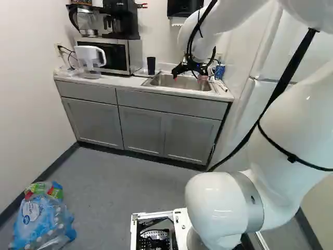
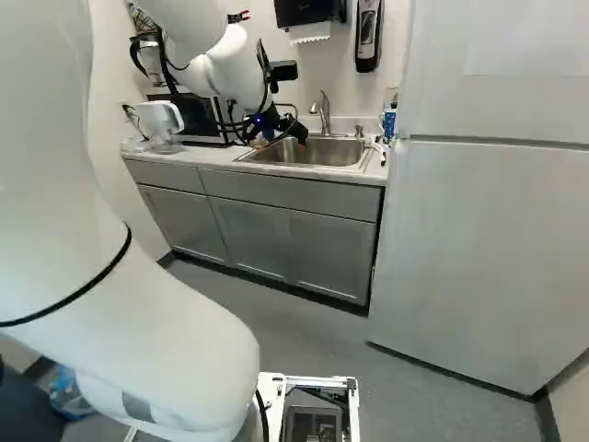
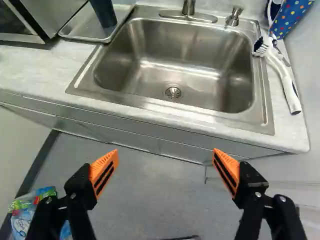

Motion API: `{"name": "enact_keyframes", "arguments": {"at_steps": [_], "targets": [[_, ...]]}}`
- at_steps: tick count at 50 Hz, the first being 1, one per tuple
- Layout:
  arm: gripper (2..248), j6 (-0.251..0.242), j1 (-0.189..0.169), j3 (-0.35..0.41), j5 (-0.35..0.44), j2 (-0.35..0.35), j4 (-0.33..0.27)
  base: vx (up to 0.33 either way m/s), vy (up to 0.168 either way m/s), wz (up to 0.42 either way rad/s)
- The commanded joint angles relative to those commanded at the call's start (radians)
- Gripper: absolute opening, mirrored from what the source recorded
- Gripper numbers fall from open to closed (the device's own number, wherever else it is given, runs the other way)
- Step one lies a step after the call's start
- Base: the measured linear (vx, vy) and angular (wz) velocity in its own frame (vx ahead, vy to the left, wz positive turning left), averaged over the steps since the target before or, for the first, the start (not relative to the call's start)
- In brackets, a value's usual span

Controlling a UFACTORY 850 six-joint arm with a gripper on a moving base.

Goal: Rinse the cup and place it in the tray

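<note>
Spread wide, the gripper [image 2: 281, 140] is open, its orange fingers [image 3: 104, 170] well apart, just short of the counter [image 3: 45, 75]. At eight o'clock from it, on the floor, lies a bag of bottles [image 1: 41, 219], cut off at the foot of the left base view. Straight ahead, at twelve, is the steel sink [image 3: 175, 65]. Toward two, a white brush [image 3: 282, 75] lies on the counter beside the sink. At eleven, the dark cup [image 1: 151, 65] stands upright in the metal tray [image 3: 75, 27]; the wrist view cuts off its top, its inside is hidden, and in the right base view I can't make it out behind the arm. A dotted container [image 3: 295, 17], partly cropped, is between one and two. Beyond the sink, at twelve, rises the faucet [image 2: 322, 109]; past ten, the microwave [image 1: 115, 54].
</note>
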Motion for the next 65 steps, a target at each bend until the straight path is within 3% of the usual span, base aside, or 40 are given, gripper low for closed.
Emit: {"name": "enact_keyframes", "arguments": {"at_steps": [32, 65], "targets": [[247, -0.019, 0.01, 0.179, 0.235, 0.039, 0.016, 0.0, 0.0, 0.0], [247, -0.048, 0.026, 0.454, 0.594, 0.099, 0.041, 0.0, 0.0, 0.0]]}}
